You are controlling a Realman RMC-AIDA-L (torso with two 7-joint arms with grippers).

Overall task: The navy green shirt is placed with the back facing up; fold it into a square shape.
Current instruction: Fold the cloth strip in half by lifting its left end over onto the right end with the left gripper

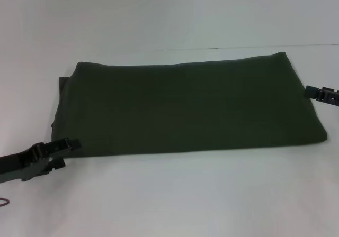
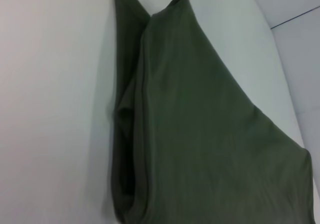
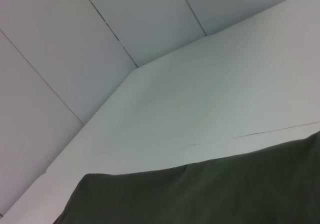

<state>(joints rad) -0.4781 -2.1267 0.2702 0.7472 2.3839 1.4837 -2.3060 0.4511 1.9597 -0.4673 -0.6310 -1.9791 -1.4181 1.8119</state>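
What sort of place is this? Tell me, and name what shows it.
Probably a lab or test bench for robot cloth folding: a bare white table, plain white panelled walls, and only the navy green shirt laid out, with the left tool and right tool at its ends.

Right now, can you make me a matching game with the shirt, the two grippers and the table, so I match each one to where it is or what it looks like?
Things:
1. navy green shirt
2. left gripper
3. right gripper
4. table

Descriptions:
A. white and bare near the front
B. by the shirt's right edge
C. folded into a wide rectangle, lying flat
D. at the shirt's near left corner

Pairs: 1-C, 2-D, 3-B, 4-A
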